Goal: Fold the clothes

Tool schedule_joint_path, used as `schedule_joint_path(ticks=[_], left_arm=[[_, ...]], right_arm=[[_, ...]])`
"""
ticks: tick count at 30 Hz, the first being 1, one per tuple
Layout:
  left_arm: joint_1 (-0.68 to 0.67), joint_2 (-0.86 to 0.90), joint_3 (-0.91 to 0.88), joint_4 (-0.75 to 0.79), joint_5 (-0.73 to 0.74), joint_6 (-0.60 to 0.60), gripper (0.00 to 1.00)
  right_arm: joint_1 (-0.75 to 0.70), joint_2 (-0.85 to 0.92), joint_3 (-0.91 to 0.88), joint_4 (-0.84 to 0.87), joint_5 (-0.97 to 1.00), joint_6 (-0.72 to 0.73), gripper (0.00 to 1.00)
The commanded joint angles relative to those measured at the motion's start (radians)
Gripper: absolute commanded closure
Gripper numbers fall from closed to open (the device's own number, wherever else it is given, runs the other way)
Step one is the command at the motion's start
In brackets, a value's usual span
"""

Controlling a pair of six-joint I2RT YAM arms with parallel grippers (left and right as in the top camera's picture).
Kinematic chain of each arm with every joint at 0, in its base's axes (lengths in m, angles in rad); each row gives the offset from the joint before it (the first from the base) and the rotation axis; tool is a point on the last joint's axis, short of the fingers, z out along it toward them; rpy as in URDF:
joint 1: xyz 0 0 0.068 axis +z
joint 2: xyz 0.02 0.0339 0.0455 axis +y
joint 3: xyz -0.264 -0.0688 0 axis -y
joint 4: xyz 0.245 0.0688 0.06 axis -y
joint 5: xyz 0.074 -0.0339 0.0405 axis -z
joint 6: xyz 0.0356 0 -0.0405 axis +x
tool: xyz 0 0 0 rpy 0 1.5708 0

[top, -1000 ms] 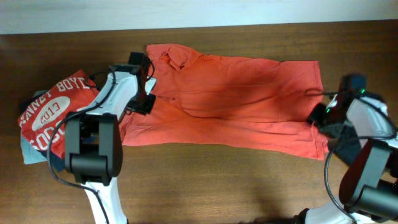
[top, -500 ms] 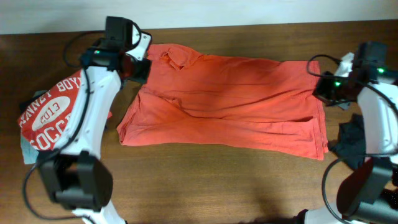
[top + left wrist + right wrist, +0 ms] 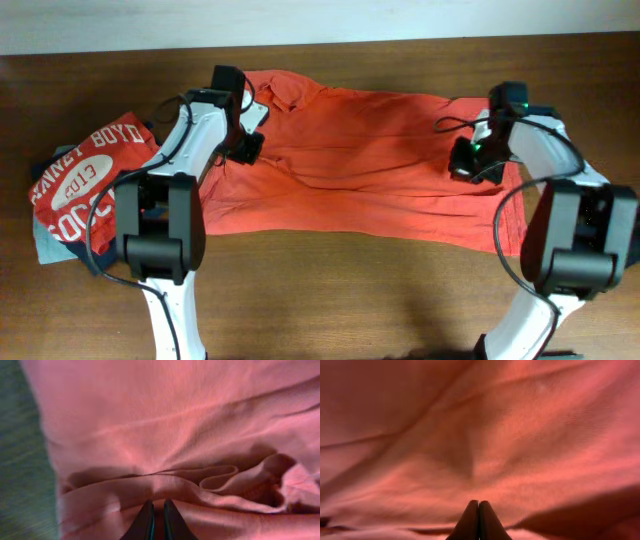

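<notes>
An orange shirt (image 3: 370,160) lies spread across the middle of the brown table (image 3: 350,295), wrinkled near its collar (image 3: 285,92). My left gripper (image 3: 247,148) rests on the shirt's left part. In the left wrist view its jaws (image 3: 158,502) stand pinched on a raised fold of the orange shirt (image 3: 165,420), with only a thin slit between them. My right gripper (image 3: 468,168) sits on the shirt's right part. In the right wrist view it (image 3: 478,503) is shut, tips pressed together low over the orange shirt (image 3: 485,435), and no fabric shows between them.
A folded red T-shirt with white lettering (image 3: 85,180) lies at the left edge on top of grey and blue clothes (image 3: 50,245). Bare wood runs along the table's front. A white wall strip (image 3: 320,20) borders the back edge.
Both arms swung from the shirt's outer back corners inward onto the cloth. Both grippers closed. The shirt's right part still lies about where it was.
</notes>
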Motion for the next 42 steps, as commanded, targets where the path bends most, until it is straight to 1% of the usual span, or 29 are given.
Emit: schedule_joint_path(ticks=[1, 4, 6, 8, 12, 15, 21, 24, 27, 31, 35, 38, 40, 42], left_arm=[[0.0, 0.027, -0.001, -0.013, 0.016, 0.012, 0.92], [0.0, 0.04, -0.001, -0.06, 0.016, 0.012, 0.94], [0.0, 0.045, -0.002, -0.106, 0.016, 0.009, 0.98], [0.001, 0.045, -0.002, -0.148, 0.012, -0.025, 0.99], [0.0, 0.045, -0.003, -0.211, 0.012, -0.061, 0.99], [0.0, 0.045, -0.003, -0.258, 0.01, -0.064, 0.99], [-0.001, 0.039, -0.003, -0.319, -0.026, -0.083, 0.99], [0.0, 0.014, -0.003, -0.32, -0.047, -0.086, 0.99], [0.0, -0.067, -0.002, -0.319, -0.065, -0.086, 0.99], [0.0, -0.232, -0.002, -0.335, -0.109, -0.093, 0.96], [0.0, -0.407, -0.003, -0.354, -0.14, -0.093, 0.92], [0.0, -0.523, -0.011, -0.379, -0.143, -0.093, 0.92], [0.0, -0.594, -0.058, -0.374, -0.143, -0.093, 0.92], [0.0, -0.658, -0.149, -0.335, -0.143, -0.093, 0.93]], right_arm=[[0.005, 0.064, -0.011, 0.003, 0.021, -0.011, 0.96], [0.005, 0.1, -0.032, -0.002, 0.021, -0.011, 0.96], [0.005, 0.104, -0.056, -0.014, 0.033, -0.012, 0.96], [0.005, 0.1, -0.08, -0.04, 0.051, -0.011, 0.96], [0.005, 0.097, -0.114, -0.096, 0.065, -0.01, 0.96], [0.005, 0.089, -0.149, -0.118, 0.066, -0.011, 0.96], [0.005, -0.009, -0.24, -0.063, 0.07, -0.011, 0.96], [0.005, -0.082, -0.246, -0.039, 0.1, -0.011, 0.96], [0.005, -0.201, -0.246, -0.01, 0.104, -0.011, 0.96], [0.005, -0.371, -0.246, 0.011, 0.109, -0.011, 0.96], [0.005, -0.557, -0.246, 0.0, 0.13, -0.012, 0.96], [0.005, -0.662, -0.246, -0.029, 0.129, -0.011, 0.96], [0.005, -0.721, -0.246, -0.069, 0.13, -0.01, 0.96], [0.005, -0.759, -0.249, -0.109, 0.129, -0.01, 0.96]])
